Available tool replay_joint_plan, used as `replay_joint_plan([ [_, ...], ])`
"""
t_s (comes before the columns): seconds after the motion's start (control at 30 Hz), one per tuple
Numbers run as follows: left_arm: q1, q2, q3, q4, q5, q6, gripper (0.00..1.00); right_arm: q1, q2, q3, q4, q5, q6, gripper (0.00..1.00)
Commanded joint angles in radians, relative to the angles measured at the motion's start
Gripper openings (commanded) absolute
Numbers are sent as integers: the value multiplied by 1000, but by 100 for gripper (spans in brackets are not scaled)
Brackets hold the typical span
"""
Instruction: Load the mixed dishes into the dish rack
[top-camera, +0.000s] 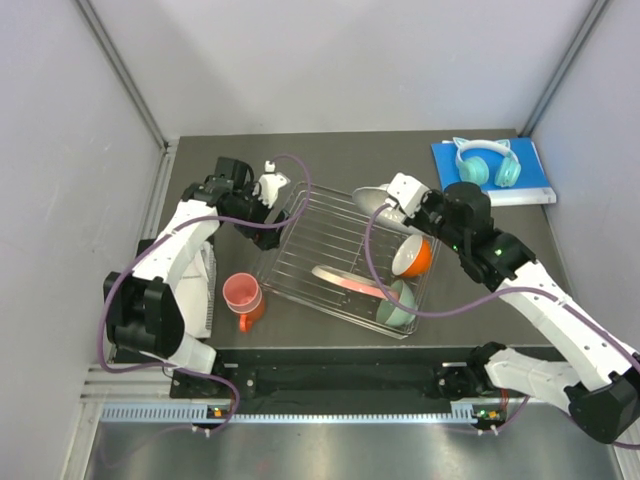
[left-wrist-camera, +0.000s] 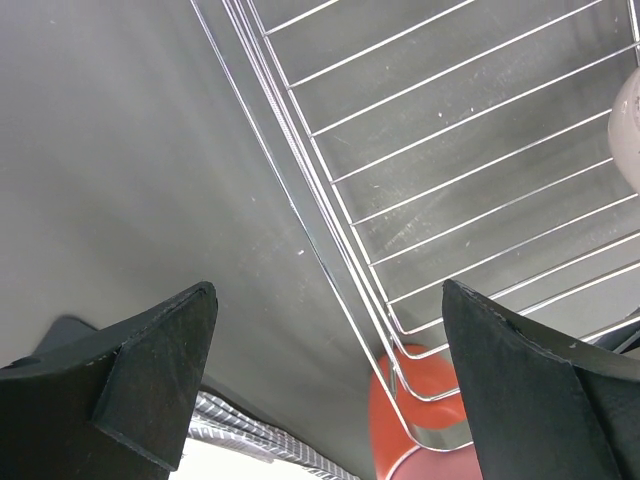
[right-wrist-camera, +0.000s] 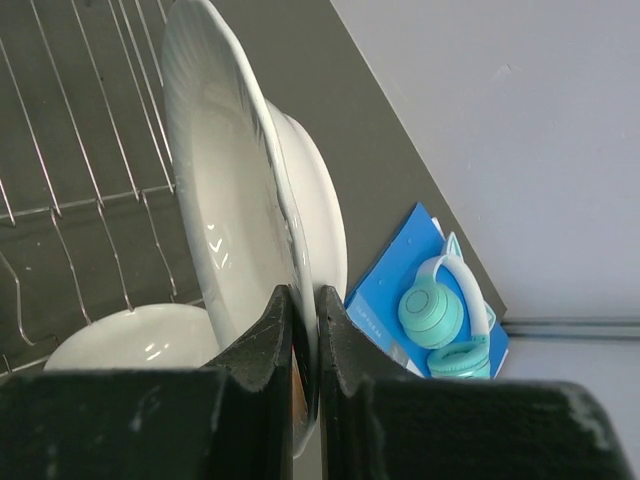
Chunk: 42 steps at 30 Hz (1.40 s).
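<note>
Table (top-camera: 330, 150): dark grey, under it all.
Rack (top-camera: 330, 235): silver wire, flat on mid table, a bit turned.
Book (top-camera: 535, 170): blue, flat, far R of rack, well apart.
White plate (top-camera: 368, 198): up on its edge over far R corner of rack, pinched at the rim. Can't tell if touching the wires.
Patterned plate (top-camera: 340, 275): inside rack, near side, leaning low.
Headphones (top-camera: 487, 160): teal w/ cat ears, on top of book, well apart from rack.
Orange bowl (top-camera: 415, 258): inside rack, R side, tipped, white inside facing L, just below white plate.
Mint bowl (top-camera: 398, 305): inside rack, near R corner, tipped, just beside patterned plate.
Mug (top-camera: 247, 318): orange, handle out, on table just outside near L corner of rack.
Tumbler (top-camera: 240, 290): pink, looks like it sits in mug; not 100% sure.
R gripper (right-wrist-camera: 303, 300): over far R corner of rack, fingers (right-wrist-camera: 262, 340) squeezed tight on white plate's rim.
L gripper (left-wrist-camera: 328, 300): over table by far L corner of rack, fingers (left-wrist-camera: 170, 370) spread wide, nothing btw them.
</note>
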Motion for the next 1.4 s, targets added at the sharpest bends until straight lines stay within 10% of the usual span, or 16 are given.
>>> replay_joint_plan([
  [0.0,4,-35,-5,43,0,-17,98,5,-59,11,174,-15,-17,0],
  [1.37,18,-18,-67,88,-1,9,97,65,317,57,180,207,-100,0],
])
